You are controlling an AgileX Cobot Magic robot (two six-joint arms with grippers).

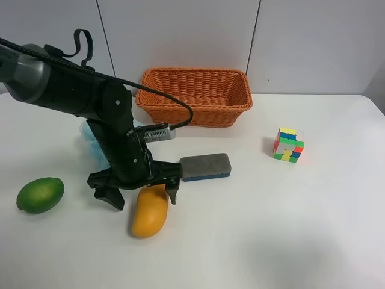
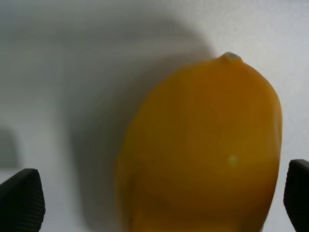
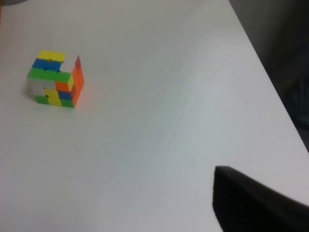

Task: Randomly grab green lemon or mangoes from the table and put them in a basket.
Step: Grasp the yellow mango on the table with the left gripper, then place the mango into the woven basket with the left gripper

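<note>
L end effector spread, straddling mango, fruit nearer one finger. Recentre, drop toward counter, close slow.

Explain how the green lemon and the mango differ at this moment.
Colour: the green lemon is green, the mango yellow-orange. Shape: the lemon is a shorter, rounder oval; the mango is longer. State: the lemon lies free, while the mango sits within the open left gripper. Both rest on the table, outside the basket.
</note>
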